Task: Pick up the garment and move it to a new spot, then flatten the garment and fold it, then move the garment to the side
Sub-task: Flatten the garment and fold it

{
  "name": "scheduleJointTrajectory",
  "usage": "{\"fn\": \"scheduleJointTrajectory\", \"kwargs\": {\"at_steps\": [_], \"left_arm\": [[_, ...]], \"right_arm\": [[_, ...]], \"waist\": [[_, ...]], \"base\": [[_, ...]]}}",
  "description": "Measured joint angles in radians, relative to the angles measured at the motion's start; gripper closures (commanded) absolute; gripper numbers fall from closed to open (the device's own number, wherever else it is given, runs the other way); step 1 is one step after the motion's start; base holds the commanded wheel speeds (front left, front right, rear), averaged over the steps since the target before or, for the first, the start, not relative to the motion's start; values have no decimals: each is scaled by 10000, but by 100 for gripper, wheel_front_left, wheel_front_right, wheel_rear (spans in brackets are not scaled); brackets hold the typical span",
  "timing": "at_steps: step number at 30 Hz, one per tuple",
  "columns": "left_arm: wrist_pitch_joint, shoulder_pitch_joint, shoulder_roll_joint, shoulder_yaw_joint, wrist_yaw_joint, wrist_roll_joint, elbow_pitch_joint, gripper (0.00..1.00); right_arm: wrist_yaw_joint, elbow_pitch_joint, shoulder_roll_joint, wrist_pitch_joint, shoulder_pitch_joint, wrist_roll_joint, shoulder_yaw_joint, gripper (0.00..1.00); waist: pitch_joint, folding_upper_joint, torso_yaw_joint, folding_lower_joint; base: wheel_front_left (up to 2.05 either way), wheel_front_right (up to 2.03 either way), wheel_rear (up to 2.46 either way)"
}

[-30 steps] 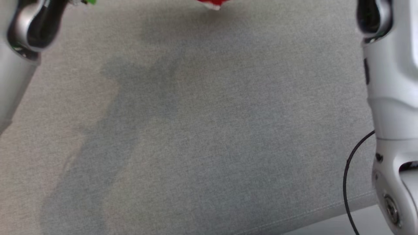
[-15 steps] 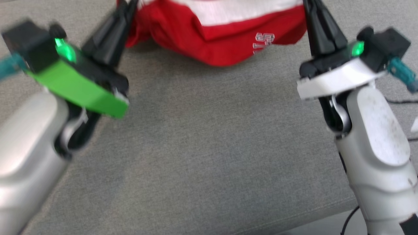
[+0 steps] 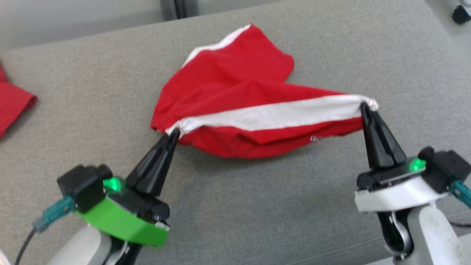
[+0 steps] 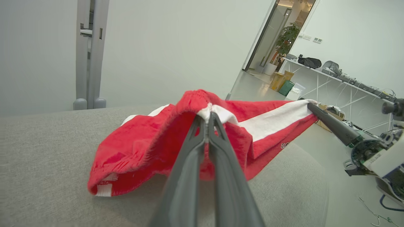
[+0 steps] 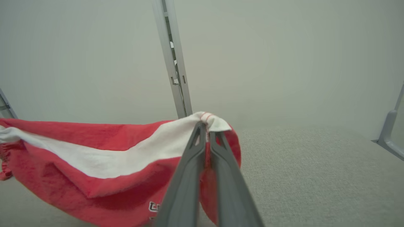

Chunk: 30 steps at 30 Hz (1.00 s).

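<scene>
The grey cloth-covered table (image 3: 257,206) carries the red garment (image 3: 235,84) near its middle, far part lying flat, near edge lifted. Both arms reach forward from the near edge. The left gripper (image 3: 174,133) and right gripper (image 3: 364,107) fingers are pressed together, each pinching one end of the white stripe.

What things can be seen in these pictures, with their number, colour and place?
garment: one, red with white stripes, on the cushion, stretched between both grippers.
other cloth: one, red, far left on the cushion.
cushion: one, grey, beneath the garment.
metal post: one, grey, behind the cushion.
potted plant: one, green, by the far doorway.
left gripper: one, black fingers, shut on the garment.
right gripper: one, black fingers, shut on the garment.
</scene>
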Motion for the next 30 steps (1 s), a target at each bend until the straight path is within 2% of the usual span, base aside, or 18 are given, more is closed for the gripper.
{"fn": "scheduleJointTrajectory", "kwargs": {"at_steps": [7,14,19,30], "left_arm": [[-13,2059,-236,792,288,380,-922,100],[-8,2588,-583,447,174,314,-537,100],[31,2455,-1030,328,44,-190,190,100],[299,683,-2184,341,-144,-1850,2383,100]], "right_arm": [[0,-1306,109,727,1578,-274,-238,100],[0,-1496,81,982,1708,-750,-460,100],[0,-648,-372,1003,632,-943,-380,100],[0,3152,-1862,1804,-3537,-522,995,100]], "waist": [[-692,0,46,0],[-785,0,439,0],[-544,0,771,0],[389,0,1568,0]], "base": [[0,0,0],[0,0,0],[0,0,0],[0,0,0]]}}
